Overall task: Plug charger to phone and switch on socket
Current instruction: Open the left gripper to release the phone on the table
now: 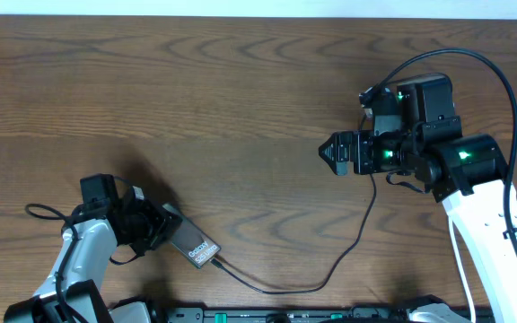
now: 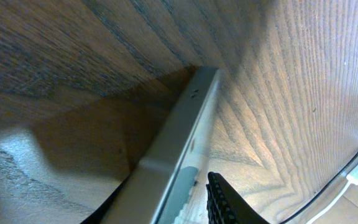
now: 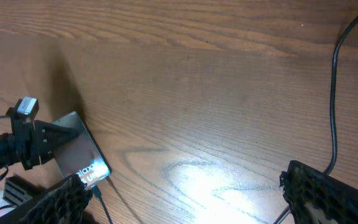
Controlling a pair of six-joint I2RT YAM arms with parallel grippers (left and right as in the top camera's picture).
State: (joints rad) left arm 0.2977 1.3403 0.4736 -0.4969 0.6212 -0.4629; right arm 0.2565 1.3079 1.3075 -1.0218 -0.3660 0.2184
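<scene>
Charger (image 1: 358,237) work looks finished to my eye: the thin black cable runs from the middle right of the overhead frame, loops down along the bottom edge, and ends at the lower-right end of the phone (image 1: 197,248), where its tip appears seated, though the joint is too small to be sure of. That leaves you the switch. The socket shows in none of the three views, so your next move calls for finding it first, then bringing one fingertip down on its switch without dragging the cable. The phone is tilted up on edge between the left gripper's fingers at the lower left of the overhead frame, lettering showing. Your left gripper (image 1: 155,224) sits over the phone's upper-left end, arm folded low and reaching toward the lower right. In the left wrist view one ridged finger (image 2: 225,202) stands just beside the phone's metal edge. Whether it presses or has a sliver of clearance I cannot tell. Your right gripper (image 1: 333,152) hangs at the middle right, pointing toward the left edge of the frame, jaws spread wide and holding nothing, with the cable passing close behind it.
</scene>
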